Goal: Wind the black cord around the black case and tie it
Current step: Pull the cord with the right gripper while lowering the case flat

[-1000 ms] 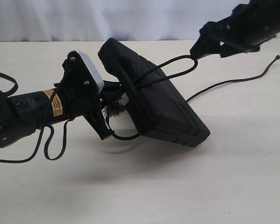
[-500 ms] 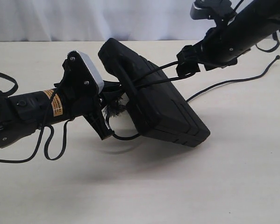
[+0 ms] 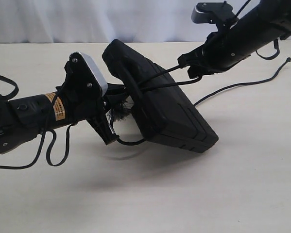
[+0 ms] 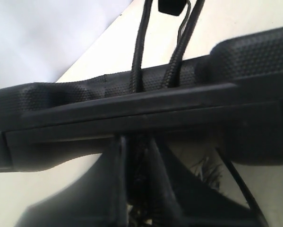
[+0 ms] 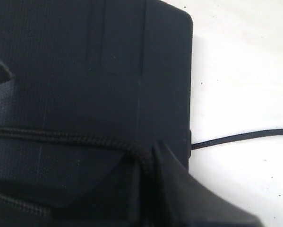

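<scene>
Wrapping, seemingly close to the tie: clamps the right tool on the black cord loop against the tilted black case, pinches its tufted end in the left tool, likely calls next for drawing it taut.

Soft light is falling on a pale surface.
The cream top is filling the view and catching faint grey shadows; a white pleated curtain is hanging along its far edge.
</scene>
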{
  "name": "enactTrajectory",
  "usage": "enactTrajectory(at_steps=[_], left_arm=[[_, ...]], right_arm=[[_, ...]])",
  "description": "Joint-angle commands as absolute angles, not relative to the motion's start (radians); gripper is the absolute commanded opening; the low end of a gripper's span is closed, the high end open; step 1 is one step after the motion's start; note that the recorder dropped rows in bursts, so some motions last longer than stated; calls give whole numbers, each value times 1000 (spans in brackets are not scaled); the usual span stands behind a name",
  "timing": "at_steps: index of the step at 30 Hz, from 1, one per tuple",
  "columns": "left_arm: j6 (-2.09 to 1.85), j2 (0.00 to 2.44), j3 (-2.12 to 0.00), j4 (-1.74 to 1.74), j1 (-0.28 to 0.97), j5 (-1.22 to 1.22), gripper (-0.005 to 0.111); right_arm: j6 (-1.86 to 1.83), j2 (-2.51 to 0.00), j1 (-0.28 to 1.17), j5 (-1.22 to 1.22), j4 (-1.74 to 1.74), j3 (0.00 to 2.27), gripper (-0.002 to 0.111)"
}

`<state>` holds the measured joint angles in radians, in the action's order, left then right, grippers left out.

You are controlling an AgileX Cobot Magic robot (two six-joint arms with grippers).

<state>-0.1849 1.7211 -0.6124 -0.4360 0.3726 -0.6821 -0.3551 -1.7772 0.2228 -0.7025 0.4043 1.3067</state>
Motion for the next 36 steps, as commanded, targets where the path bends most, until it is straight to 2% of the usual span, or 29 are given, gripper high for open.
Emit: enactTrajectory(at_steps=[1,5,7,10,18,25,36], left_arm=[[-181,1718,-612,-425,378,-705,20],[-183,1718,-612,-396,378,-711,46],[-190,1718,-612,-274,378,-721,57],[-271,1718,-612,-87,370,-731,66],[-315,1718,-612,-83,337,-724,66],[-209,1718,-612,-509,337,-713,66],[-209,1832,-674,-534,337,-749,66]], right_arm=[[-349,-1737,225,-661,403,1312,4],[-298,-1710,225,-629,403,1312,4],[-276,-1703,225,-616,403,1312,4],[-266,-1704,225,-613,407,1312,4],[-220,-1704,225,-541,419,1312,4],[-227,-1704,225,-497,489,1312,4],[-230,-1704,225,-505,489,1312,4]])
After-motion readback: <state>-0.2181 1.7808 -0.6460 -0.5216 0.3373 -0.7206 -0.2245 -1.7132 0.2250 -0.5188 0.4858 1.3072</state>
